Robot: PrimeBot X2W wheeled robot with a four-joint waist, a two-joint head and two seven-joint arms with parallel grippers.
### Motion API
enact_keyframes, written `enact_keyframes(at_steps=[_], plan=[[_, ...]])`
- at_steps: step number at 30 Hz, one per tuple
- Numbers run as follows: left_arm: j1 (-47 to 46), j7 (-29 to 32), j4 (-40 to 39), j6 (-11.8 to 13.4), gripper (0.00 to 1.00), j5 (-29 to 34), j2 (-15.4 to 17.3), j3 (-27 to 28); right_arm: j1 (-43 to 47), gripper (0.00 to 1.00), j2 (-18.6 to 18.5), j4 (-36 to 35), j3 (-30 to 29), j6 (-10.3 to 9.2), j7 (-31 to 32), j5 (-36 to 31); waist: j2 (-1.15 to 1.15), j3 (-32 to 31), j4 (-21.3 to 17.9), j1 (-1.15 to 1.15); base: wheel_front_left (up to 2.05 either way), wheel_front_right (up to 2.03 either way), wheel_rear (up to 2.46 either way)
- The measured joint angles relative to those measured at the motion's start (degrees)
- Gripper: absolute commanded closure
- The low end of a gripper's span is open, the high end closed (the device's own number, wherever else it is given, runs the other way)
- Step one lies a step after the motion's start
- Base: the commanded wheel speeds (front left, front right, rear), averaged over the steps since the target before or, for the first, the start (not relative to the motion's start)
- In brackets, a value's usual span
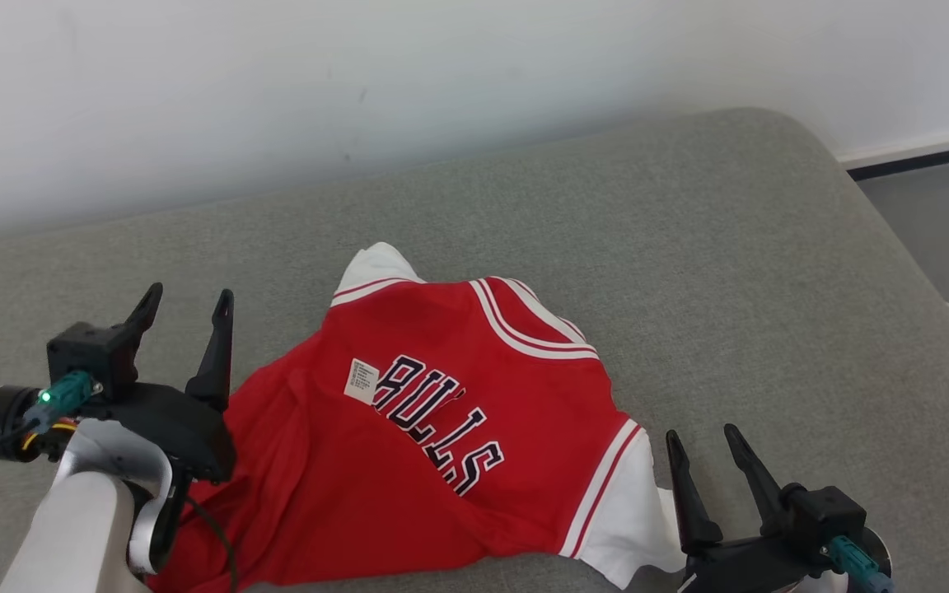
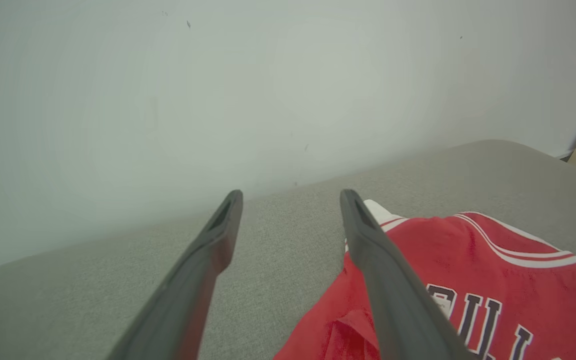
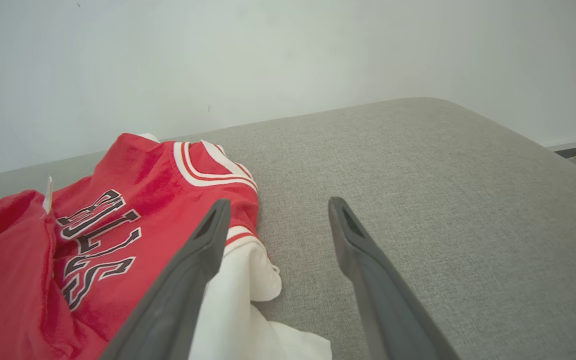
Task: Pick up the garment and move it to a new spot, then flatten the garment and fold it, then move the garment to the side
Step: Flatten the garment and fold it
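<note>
Now, you have both tools free. The left gripper (image 1: 189,292) stands with its two long dark fingers spread wide at the left edge of the red Bulls jersey (image 1: 318,478), and the right gripper (image 1: 701,434) is spread the same way at the near right, just beside the white sleeve (image 1: 623,527). Neither pinches any cloth.

The jersey lies in the near middle of the grey upholstered cushion (image 1: 689,247), rumpled, with folds along its left side and its far shoulder humped up. To my eye the placing is done and flattening is the step in hand.

Your next move calls for a pinch on the jersey's left part with the left gripper alone, while the right one stays open.

The jersey looks like a thin, limp knit with striped white trim, black lettering (image 1: 437,420) and a small white label (image 1: 362,380). The cushion is a coarse weave with a rounded far-right corner, so dragged cloth may bunch.
</note>
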Motion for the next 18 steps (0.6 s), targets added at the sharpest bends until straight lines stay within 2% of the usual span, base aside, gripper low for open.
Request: enact_keyframes(at_steps=[6,13,18], plan=[[-2.4,8.4,3.2,-2.2,0.0,-2.5,0.9,-2.2,-1.6,0.0,0.0,4.1,1.6,0.0,-2.0,2.6,0.0,2.2,-3.0,0.0,0.0,0.0,0.0],[-0.3,15.2,4.6,-2.8,0.0,-5.8,2.0,-3.5,-3.0,0.0,0.0,6.4,1.6,0.0,-2.9,3.2,0.0,3.8,-5.7,0.0,0.0,0.0,0.0],[2.0,20.0,2.1,-3.0,0.0,-8.9,2.0,-3.6,-3.2,0.0,0.0,7.2,0.8,0.0,-3.2,3.2,0.0,4.4,-5.8,0.01,0.0,0.0,0.0]])
